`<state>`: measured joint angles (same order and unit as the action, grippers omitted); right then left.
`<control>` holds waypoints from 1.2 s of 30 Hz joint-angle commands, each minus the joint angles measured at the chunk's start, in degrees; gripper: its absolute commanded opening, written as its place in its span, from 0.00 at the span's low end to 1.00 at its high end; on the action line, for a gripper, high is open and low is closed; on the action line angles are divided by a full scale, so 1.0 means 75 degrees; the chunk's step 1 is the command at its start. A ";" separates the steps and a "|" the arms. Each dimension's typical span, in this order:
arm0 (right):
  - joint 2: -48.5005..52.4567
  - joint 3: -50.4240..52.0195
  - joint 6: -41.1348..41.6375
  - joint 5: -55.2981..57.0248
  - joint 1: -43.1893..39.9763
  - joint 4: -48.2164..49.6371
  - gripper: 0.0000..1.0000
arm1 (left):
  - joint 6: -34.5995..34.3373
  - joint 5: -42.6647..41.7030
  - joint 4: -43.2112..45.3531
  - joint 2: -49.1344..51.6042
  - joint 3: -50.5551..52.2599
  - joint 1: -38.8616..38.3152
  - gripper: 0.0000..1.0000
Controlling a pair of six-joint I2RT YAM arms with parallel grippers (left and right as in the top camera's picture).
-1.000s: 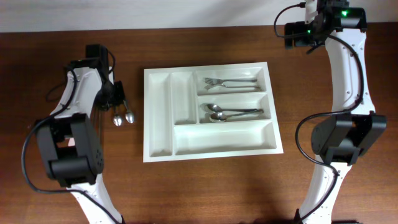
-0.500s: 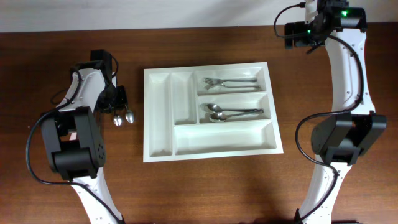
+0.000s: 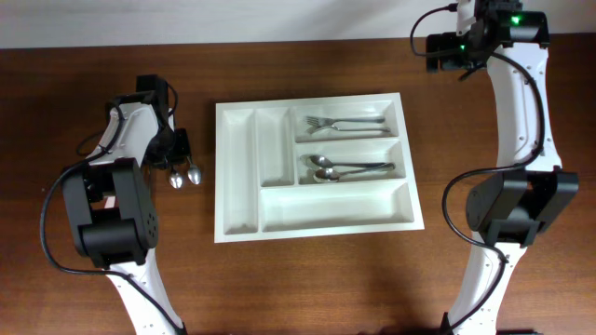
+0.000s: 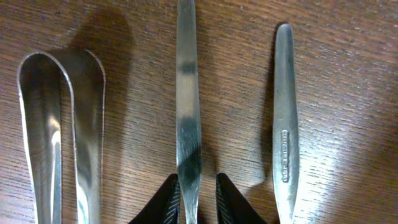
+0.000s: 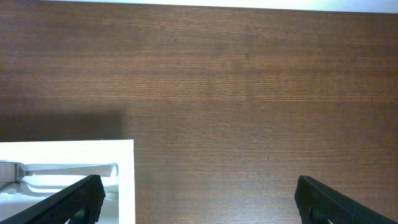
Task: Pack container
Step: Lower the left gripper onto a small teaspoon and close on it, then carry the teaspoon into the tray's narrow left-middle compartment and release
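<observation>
The white container (image 3: 237, 167) lies mid-table with forks (image 3: 345, 123) in its upper right compartment and spoons (image 3: 340, 169) in the one below. Left of it, loose spoons (image 3: 195, 173) lie on the wood. My left gripper (image 3: 177, 149) is down over their handles. In the left wrist view its fingers (image 4: 168, 202) straddle the middle handle (image 4: 188, 93), one side touching and a thin gap on the other; the gripper (image 4: 198, 183) is still narrowly open. A second handle (image 4: 285, 112) lies to the right and a broader shiny utensil (image 4: 59, 124) to the left. My right gripper (image 3: 445, 51) hangs wide open and empty at the far right.
In the right wrist view the gripper (image 5: 198, 186) looks down on bare brown wood, with only the tray's corner (image 5: 124, 180) at lower left. The tray's two upright slots (image 3: 273, 149) and its long bottom compartment (image 3: 335, 203) hold nothing.
My left wrist came down slightly over the spoon handles, and its jaws have narrowed round the middle handle. The right arm has not moved.
</observation>
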<state>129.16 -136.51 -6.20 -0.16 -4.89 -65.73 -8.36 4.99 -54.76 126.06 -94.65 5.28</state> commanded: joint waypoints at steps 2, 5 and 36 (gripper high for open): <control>-0.0160 -0.0128 0.0038 0.0061 0.0047 0.0015 0.99 | 0.0041 0.0119 -0.0020 0.0152 -0.0128 0.0172 0.12; -0.0160 -0.0128 0.0038 0.0061 0.0047 0.0015 0.99 | 0.0041 0.0114 -0.0047 0.0163 -0.0128 0.0230 0.02; -0.0160 -0.0128 0.0038 0.0061 0.0047 0.0017 0.99 | 0.0003 -0.2366 -0.1993 0.0160 -0.3404 -0.1256 0.02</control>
<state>129.16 -136.51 -6.20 -0.16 -4.89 -65.73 -8.21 -7.97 -69.84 126.34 -119.26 -0.56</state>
